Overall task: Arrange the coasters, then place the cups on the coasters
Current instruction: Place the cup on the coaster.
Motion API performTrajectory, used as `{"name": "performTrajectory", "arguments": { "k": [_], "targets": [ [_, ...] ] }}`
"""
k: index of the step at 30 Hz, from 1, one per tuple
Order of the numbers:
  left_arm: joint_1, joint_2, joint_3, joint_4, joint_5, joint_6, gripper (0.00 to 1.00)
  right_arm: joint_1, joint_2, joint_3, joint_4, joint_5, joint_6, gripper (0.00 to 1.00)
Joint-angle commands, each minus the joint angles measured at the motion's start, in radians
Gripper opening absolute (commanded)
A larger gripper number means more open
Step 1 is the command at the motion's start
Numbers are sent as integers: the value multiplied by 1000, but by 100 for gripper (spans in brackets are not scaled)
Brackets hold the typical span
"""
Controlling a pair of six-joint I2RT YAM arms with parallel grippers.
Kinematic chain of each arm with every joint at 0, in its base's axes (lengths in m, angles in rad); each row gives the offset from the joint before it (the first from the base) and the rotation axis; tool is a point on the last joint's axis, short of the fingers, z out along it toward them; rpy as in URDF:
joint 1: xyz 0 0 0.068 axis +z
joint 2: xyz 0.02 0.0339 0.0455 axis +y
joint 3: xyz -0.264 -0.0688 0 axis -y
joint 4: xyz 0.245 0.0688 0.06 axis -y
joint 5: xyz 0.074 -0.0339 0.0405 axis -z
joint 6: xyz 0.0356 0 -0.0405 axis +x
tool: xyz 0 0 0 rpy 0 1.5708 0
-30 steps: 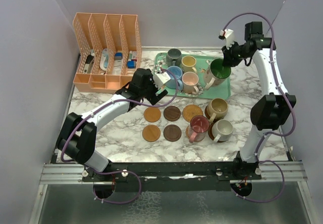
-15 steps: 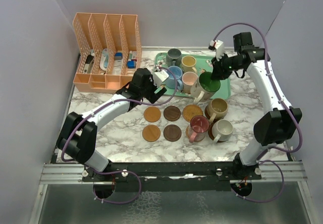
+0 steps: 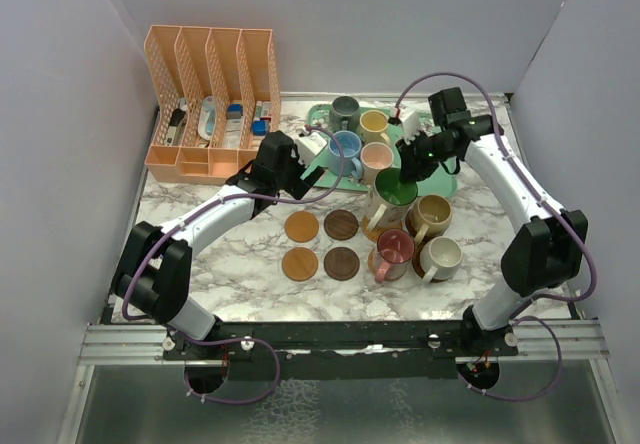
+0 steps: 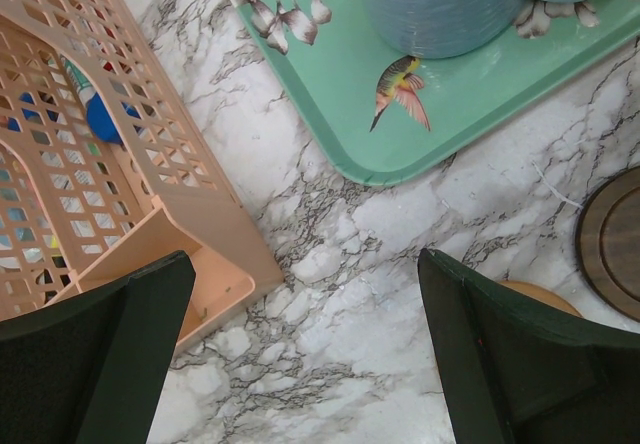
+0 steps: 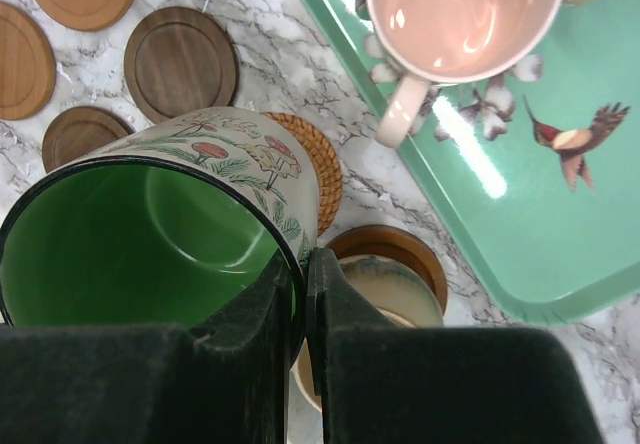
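Observation:
My right gripper [image 5: 303,264] is shut on the rim of the green-lined mushroom cup [image 5: 150,234], one finger inside and one outside. It holds the cup over the woven coaster [image 5: 315,164], which the cup [image 3: 392,199] partly hides from above. Several bare coasters [image 3: 302,227] [image 3: 341,225] [image 3: 300,263] [image 3: 342,263] lie left of it. The tan cup [image 3: 432,214], dark red cup [image 3: 394,252] and cream cup [image 3: 440,257] stand on coasters. Grey [image 3: 346,114], yellow [image 3: 375,124], blue [image 3: 345,151] and pink [image 3: 377,159] cups sit on the tray. My left gripper [image 4: 310,354] is open and empty over the marble beside the tray's corner.
The teal floral tray [image 4: 400,134] lies at the back centre. The orange mesh organizer [image 4: 100,164] stands close to my left finger. The blue cup [image 4: 440,4] is just ahead of the left gripper. Walls enclose both sides and the back.
My right arm has carried the green cup forward and left off the tray and lowered it over the woven coaster. The left gripper has drawn back slightly from the blue cup.

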Motion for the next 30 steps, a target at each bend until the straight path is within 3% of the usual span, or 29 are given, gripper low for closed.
{"name": "performTrajectory", "arguments": {
  "k": [1,11,30],
  "targets": [
    [5,-5,13,28,-12,-15,99,33,-65,-41,96,24,74,1],
    [4,0,13,27,10,-11,99,85,-81,-155,155,132,76,1],
    [4,10,16,18,35,-3,99,112,-55,-168,182,197,106,1]
  ]
}}
